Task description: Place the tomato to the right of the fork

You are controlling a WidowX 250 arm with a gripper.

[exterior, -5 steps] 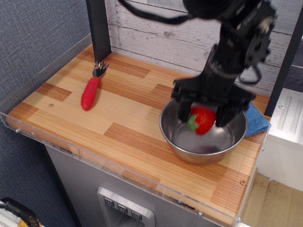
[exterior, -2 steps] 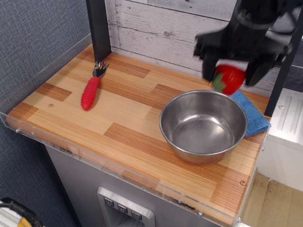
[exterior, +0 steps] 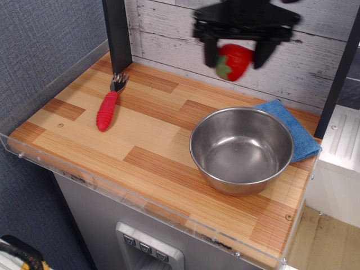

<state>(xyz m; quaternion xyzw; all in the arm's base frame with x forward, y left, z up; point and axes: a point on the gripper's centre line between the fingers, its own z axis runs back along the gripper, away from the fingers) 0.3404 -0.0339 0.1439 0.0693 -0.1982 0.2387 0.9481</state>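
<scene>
The tomato (exterior: 234,61) was up in the air, clamped between the black fingers (exterior: 211,53) of the gripper (exterior: 236,55), one finger on each side of it, green cap pointing down-left. It hung well above the bench (exterior: 140,135), in front of the whitewashed plank wall (exterior: 169,34), above the back edge and slightly behind the steel bowl (exterior: 242,149). Gripper body was blurred and cut off by the top of frame, so only the fingers and the crossbar above them were readable. Bowl sat on the right half of the bench, nothing in it, with a blue cloth (exterior: 292,126) tucked against its far right side, partly hidden by the rim. The fork (exterior: 108,104) lay at the back left of the bench, tines toward the black post (exterior: 117,34), ribbed red handle pointing toward the front. Tomato was well apart from the fork, off to its right and far higher. Bare wood showed between fork and bowl. Clear acrylic rim (exterior: 34,152) ran along the bench's front and left edges
</scene>
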